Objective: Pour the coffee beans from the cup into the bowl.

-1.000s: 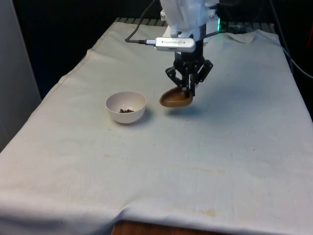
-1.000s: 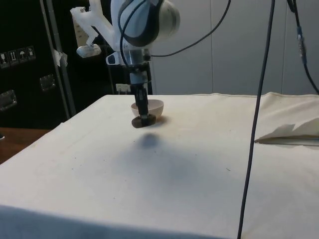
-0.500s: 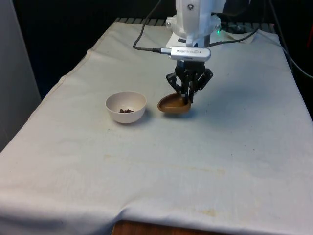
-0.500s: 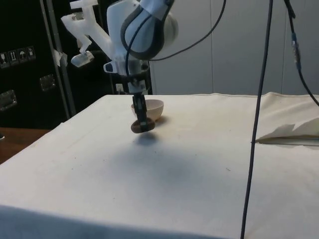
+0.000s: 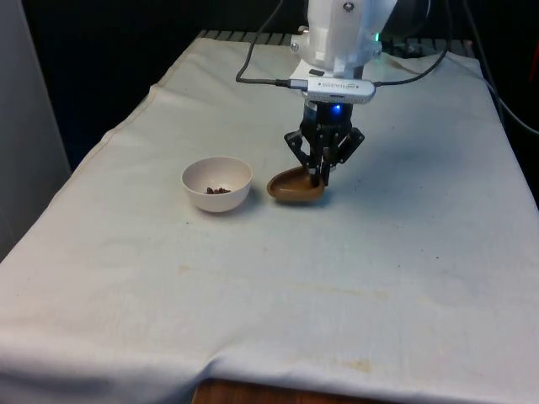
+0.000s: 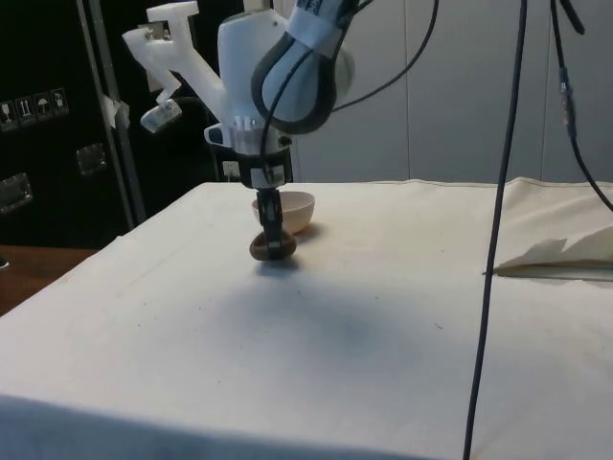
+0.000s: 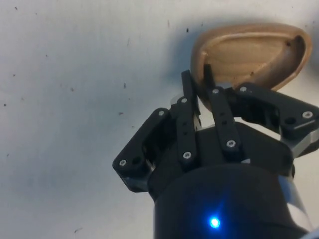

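The brown cup (image 5: 295, 188) sits low at the cloth, just to the front view's right of the white bowl (image 5: 217, 183), near it but apart. In the wrist view the cup (image 7: 249, 52) looks bare inside, no beans that I can make out. The bowl has a small dark heap of coffee beans (image 5: 218, 190) at its bottom, so the pour looks to be done. The gripper (image 5: 320, 174) has its fingers pinched tight on the cup's rim, one finger inside the wall and one outside. From the side view the cup (image 6: 271, 248) looks down on the tablecloth (image 5: 354, 278) or very nearly, I can't tell which. What seems left is only letting go of the cup and lifting clear
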Controlling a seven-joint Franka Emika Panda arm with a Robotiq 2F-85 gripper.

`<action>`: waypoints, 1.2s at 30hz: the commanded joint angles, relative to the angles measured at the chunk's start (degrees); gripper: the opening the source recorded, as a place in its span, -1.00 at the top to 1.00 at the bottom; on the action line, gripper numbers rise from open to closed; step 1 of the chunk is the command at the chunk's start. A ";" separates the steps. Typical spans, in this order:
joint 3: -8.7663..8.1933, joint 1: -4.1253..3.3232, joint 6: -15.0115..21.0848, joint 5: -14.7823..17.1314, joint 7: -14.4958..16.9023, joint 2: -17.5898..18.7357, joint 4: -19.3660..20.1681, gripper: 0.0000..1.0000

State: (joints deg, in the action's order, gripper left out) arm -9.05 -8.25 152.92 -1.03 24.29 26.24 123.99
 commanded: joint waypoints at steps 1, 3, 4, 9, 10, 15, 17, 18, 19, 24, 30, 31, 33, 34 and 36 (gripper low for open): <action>-0.34 -0.29 1.72 -0.40 -0.46 -0.23 0.80 0.97; -0.23 -0.23 3.90 -0.40 -0.29 -0.29 1.83 0.97; 0.00 0.00 2.98 -0.11 0.00 0.00 1.43 0.97; -0.06 -0.11 6.88 -0.29 -0.11 -0.57 3.32 0.97; 0.06 -0.17 7.45 -0.17 -0.17 -0.57 3.61 0.97; 0.34 -0.11 7.73 -0.11 -0.34 -0.63 3.78 0.90; 0.46 -0.06 7.79 -0.11 -0.52 -0.63 3.78 0.56; 0.52 -0.06 7.79 -0.11 -0.52 -0.63 3.78 0.45; 0.52 -0.06 7.79 -0.11 -0.57 -0.63 3.84 0.35; 0.63 0.00 7.85 -0.11 -0.63 -0.63 3.84 -0.17; 0.63 -0.06 7.51 -0.11 -0.74 -1.09 3.95 -0.89; 0.63 0.00 7.10 -0.17 -0.63 -0.40 3.38 -0.97; 0.69 0.06 6.99 0.00 -0.69 -1.83 4.18 -1.00; 0.69 0.06 6.70 0.00 -0.69 -2.23 4.30 -1.00; 0.69 0.06 6.19 0.00 -0.69 -3.15 4.64 -1.00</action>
State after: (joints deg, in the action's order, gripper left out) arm -8.37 -8.19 159.40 -1.20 23.66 23.84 128.11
